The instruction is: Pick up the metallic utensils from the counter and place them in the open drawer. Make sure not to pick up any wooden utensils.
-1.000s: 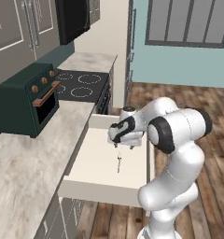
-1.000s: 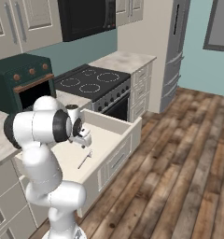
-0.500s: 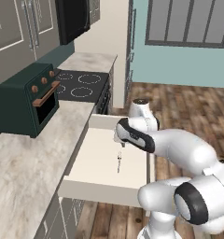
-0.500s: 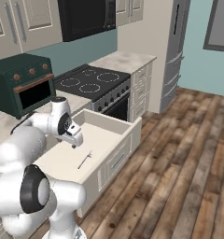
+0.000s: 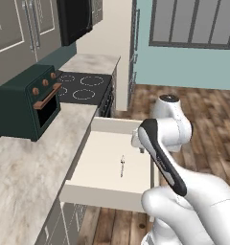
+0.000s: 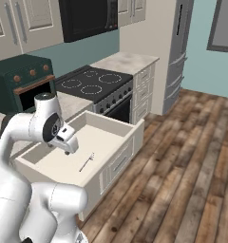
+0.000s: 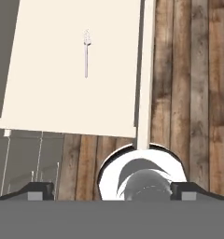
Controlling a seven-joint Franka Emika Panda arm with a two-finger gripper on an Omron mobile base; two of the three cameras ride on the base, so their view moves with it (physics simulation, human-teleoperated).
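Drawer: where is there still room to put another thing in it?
The drawer holds one silvery utensil near its middle. The cream floor is bare on every side of it, out to the walls. No crowded spot. The end effector hangs open and empty over the edge.

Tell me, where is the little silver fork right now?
The fork lies flat on the floor of the open drawer, near its middle, with nothing touching it. The open gripper hangs above the drawer.

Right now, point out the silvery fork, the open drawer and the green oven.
silvery fork (image 7: 86, 56), hand view, mid-handle.
open drawer (image 5: 107, 194), left base view, front wall.
green oven (image 5: 14, 112), left base view, side panel.
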